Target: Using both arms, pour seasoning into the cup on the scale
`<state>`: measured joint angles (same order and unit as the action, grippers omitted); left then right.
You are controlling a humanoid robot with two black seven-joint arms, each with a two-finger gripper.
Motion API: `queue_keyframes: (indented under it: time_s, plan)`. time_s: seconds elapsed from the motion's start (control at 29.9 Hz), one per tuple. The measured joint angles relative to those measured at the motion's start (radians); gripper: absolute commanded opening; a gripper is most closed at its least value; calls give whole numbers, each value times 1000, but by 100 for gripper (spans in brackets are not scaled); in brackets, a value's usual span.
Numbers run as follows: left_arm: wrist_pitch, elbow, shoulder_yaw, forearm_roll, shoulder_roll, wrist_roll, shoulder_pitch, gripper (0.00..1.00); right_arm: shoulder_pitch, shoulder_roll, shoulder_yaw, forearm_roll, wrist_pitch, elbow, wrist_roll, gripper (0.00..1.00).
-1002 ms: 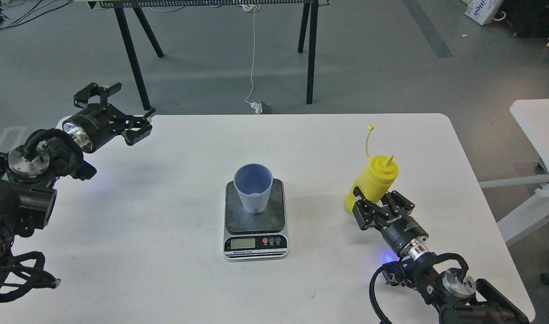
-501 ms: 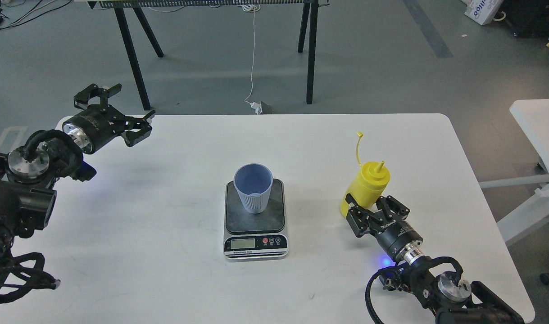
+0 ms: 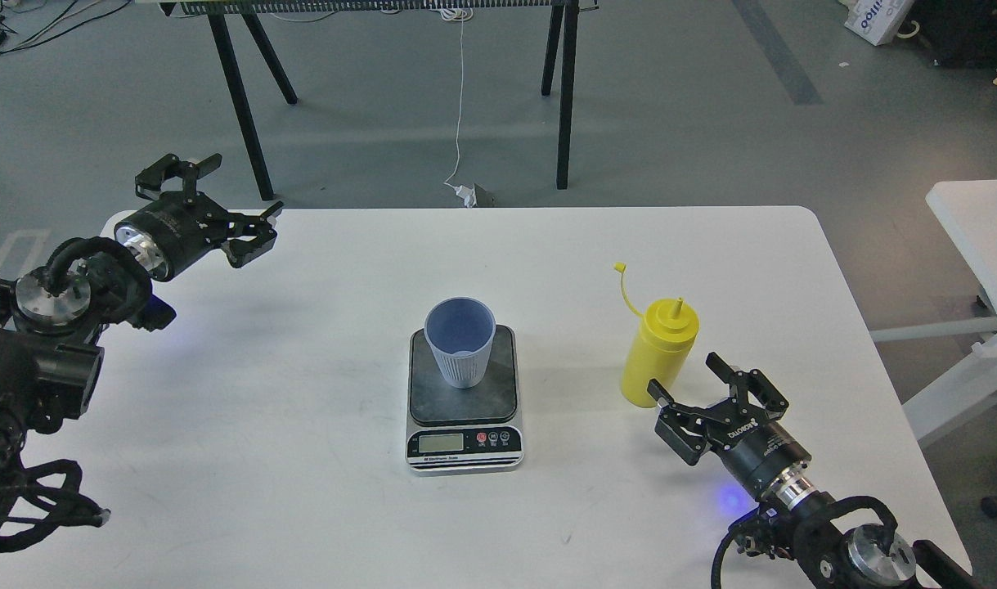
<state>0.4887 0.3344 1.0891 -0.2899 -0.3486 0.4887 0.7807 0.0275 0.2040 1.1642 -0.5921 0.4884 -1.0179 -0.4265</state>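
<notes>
1. While the bottle point(image 3: 660, 352) stands alone at the right of the frame, the right gripper point(image 3: 720, 397) sits just below it with its jaws wide open and nothing in them. They do not touch the bottle.
2. At the upper left, the left gripper point(image 3: 253, 232) hangs over the table point(image 3: 302, 491) edge. Its jaws are wide open and empty.
3. Near the middle, the blue cup point(image 3: 460, 341) stands up straight on the dark top of the scale point(image 3: 464, 398). The bottle is well apart from it, to the right.
4. I think the bottle is soft plastic. It looks light and a bit slippery, and it will squash if pinched hard, which may squirt seasoning too soon.
5. A good place to hold it looks like the round middle, below the shoulder. The thin strap point(image 3: 626, 292) with the cap sticks out up and left, so stay clear of it.
6. The cup looks very light too. A bump could tip it off the scale, so the nozzle should come over it from above, not push it.
</notes>
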Motion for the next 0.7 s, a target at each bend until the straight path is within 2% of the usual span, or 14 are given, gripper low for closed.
queue_keyframes:
  time_s: [0.27, 0.4, 0.53, 0.7]
  plan:
    - [0, 0, 0, -1, 7, 0, 0, 100, 288, 220, 34, -2, 0, -313, 5, 98]
    - [0, 0, 3, -2, 8, 0, 0, 100, 365, 343, 123, -2, 0, -393, 7, 98]
    - [0, 0, 7, -7, 8, 0, -2, 100, 307, 429, 214, 0, 0, -379, 7, 98]
    - [0, 0, 26, -16, -6, 0, -27, 100, 28, 503, 158, 6, 0, -276, 6, 99]
